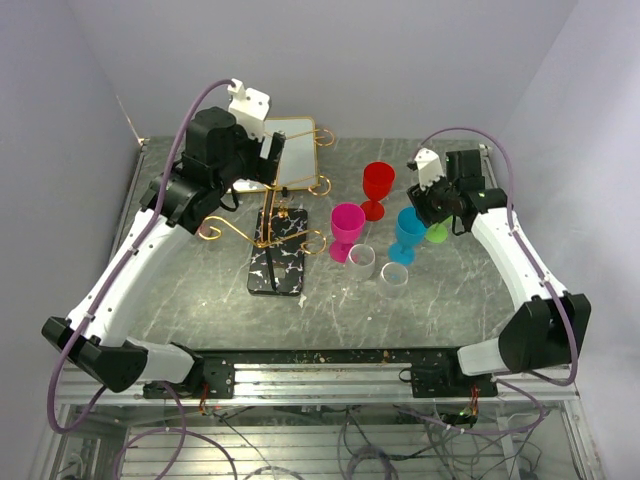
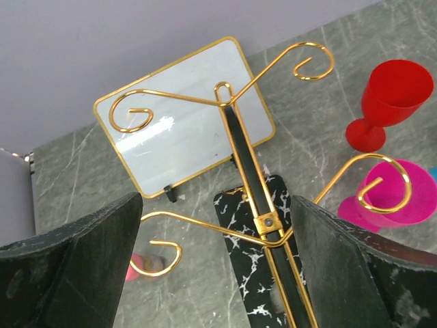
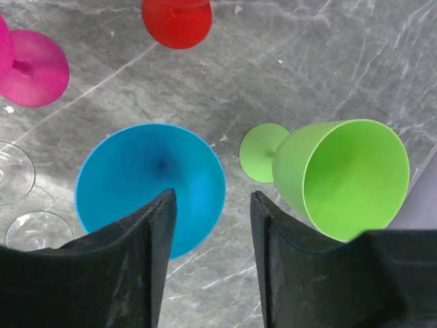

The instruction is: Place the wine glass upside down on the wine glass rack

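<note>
The wine glass rack (image 1: 278, 240) is a gold post with scroll arms on a black veined base (image 1: 280, 270). In the left wrist view its post (image 2: 249, 171) runs between my fingers. My left gripper (image 1: 276, 160) (image 2: 217, 201) is open and empty, hovering above the rack's top. Red (image 1: 378, 185), pink (image 1: 347, 226) and blue (image 1: 408, 232) wine glasses stand upright to the right of the rack. A green glass (image 3: 341, 174) stands upright. My right gripper (image 1: 432, 205) (image 3: 212, 198) is closing and still empty, above the gap between the blue glass (image 3: 150, 184) and the green one.
A white gold-rimmed tray (image 1: 295, 150) (image 2: 184, 123) stands behind the rack. Two clear glasses (image 1: 361, 260) (image 1: 394, 276) stand in front of the pink and blue ones. Grey walls close in the back and both sides.
</note>
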Robot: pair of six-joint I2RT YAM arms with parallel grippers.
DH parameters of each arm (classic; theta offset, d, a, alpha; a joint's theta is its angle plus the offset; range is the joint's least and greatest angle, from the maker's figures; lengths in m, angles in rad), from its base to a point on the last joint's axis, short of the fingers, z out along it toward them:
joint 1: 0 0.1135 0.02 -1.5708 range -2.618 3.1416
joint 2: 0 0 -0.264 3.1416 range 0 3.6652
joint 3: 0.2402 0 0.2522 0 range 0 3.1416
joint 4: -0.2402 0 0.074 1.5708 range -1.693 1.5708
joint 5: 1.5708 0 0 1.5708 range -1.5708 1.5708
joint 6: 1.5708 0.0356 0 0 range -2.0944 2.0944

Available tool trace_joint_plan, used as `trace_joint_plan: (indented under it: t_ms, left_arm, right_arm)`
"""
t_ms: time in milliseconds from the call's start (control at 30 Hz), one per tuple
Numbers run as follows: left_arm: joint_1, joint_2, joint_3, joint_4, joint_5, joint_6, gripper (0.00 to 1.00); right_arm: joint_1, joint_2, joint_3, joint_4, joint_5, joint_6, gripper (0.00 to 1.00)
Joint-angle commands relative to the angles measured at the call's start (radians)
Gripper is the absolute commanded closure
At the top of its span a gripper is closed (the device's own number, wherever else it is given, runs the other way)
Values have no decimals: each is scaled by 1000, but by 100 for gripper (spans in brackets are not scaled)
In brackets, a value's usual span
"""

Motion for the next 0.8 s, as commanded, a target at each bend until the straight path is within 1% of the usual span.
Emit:
trace_joint_plan:
  t_ms: [0,233,400,567,667,767]
  left_arm:
    - [30,-26,-15,34,28,33,0]
    - [47,-23,5,20,34,37,0]
    - [68,-18,22,14,40,32,1]
    - [76,-4,38,12,31,37,0]
    - [76,3,52,3,45,44,0]
    - [76,-23,42,-2,149,82,1]
  right_arm:
    - [10,54,58,-39,28,15,56]
    - [12,113,72,-35,51,21,69]
    - [12,142,73,-44,49,11,82]
    - [12,134,106,-44,53,0,98]
    - [11,116,156,-62,44,-2,100]
    - [10,75,184,-72,8,-9,100]
